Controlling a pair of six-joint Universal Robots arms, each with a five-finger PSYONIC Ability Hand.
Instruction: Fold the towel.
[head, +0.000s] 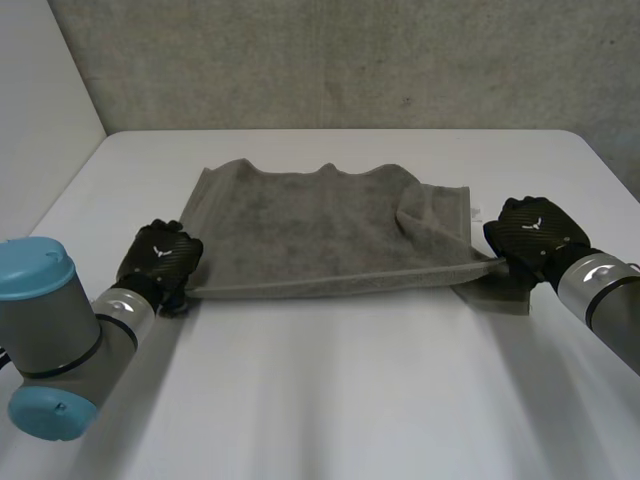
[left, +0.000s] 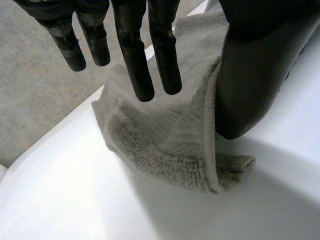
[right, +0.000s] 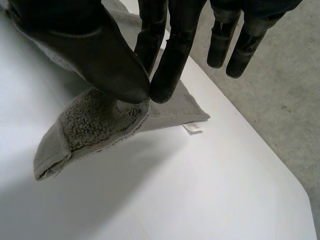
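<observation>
Terry cloth, grey and thick, is the material here. The towel lies spread on the white worktop, with its far part flat and its near edge raised and stretched straight between the two hands.

At the near left corner is the left hand. In its wrist view the corner stands up between the straight fingers and the thumb and leans on the thumb. I judge it is not pinched there yet, although the contact is partly hidden.

In the middle the far edge makes small waves, and near the right side one flap is turned over.

At the near right corner the right hand pinches the cloth clearly between thumb and fingertips. A small white label sticks out from the towel's edge there.

The towel should be light, soft and limp, and rather rough than slippery. It will probably sag wherever nothing holds it. The thick hem at the corners looks like the best place to hold, and both corners should travel together so that the edge does not fall slack.
</observation>
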